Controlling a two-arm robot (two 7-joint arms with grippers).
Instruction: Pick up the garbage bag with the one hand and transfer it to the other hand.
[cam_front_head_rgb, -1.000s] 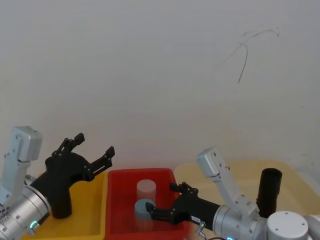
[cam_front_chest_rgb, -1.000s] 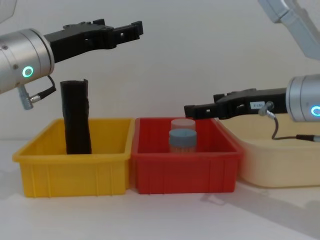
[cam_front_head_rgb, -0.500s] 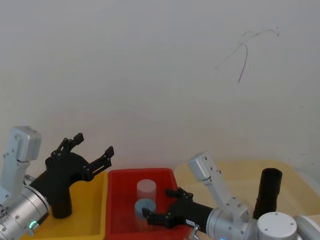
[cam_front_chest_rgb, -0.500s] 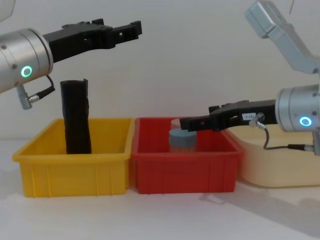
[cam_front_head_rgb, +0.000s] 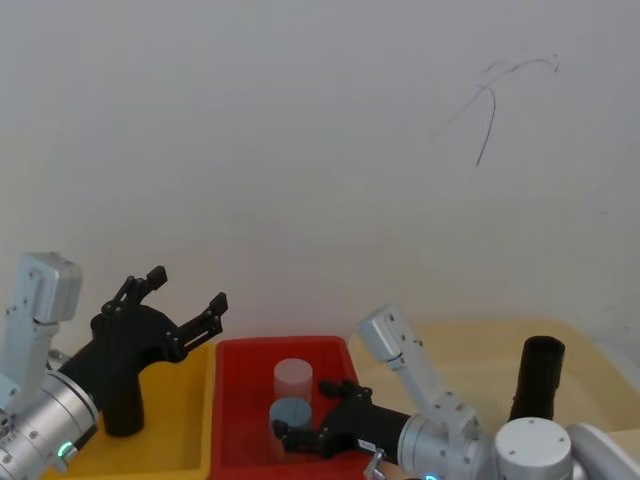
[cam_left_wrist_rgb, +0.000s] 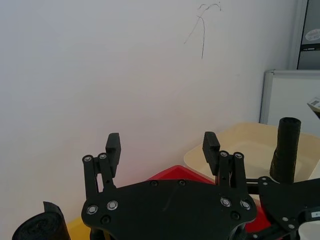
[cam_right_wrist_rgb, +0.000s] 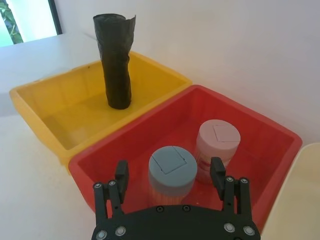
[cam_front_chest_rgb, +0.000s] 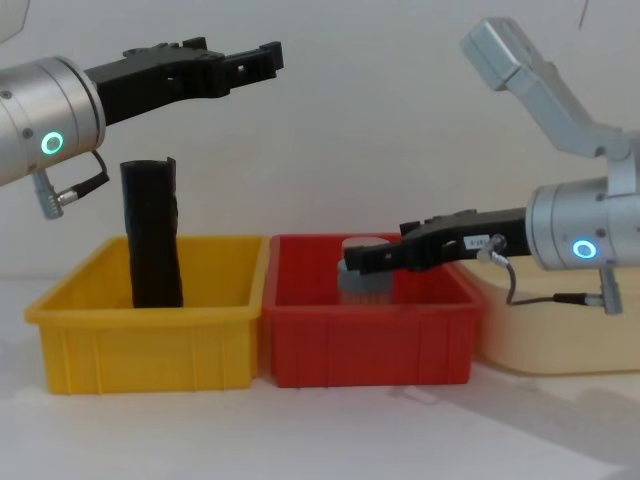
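Your right gripper (cam_front_chest_rgb: 352, 262) has slid further left and lower into the red bin (cam_front_chest_rgb: 365, 350), jaws spread around the blue-lidded jar (cam_right_wrist_rgb: 171, 173). Your left gripper (cam_front_chest_rgb: 262, 57) hasn't budged, jaws open, up above the garbage bag (cam_front_chest_rgb: 152, 233) standing upright in the yellow bin (cam_front_chest_rgb: 150, 345).

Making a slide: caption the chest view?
Right hand reaches over red bin; garbage bag stands in yellow bin.

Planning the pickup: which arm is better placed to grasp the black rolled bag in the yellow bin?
Left: the open left gripper hovers above the yellow bin with the black garbage bag; the right gripper is low over the red bin.
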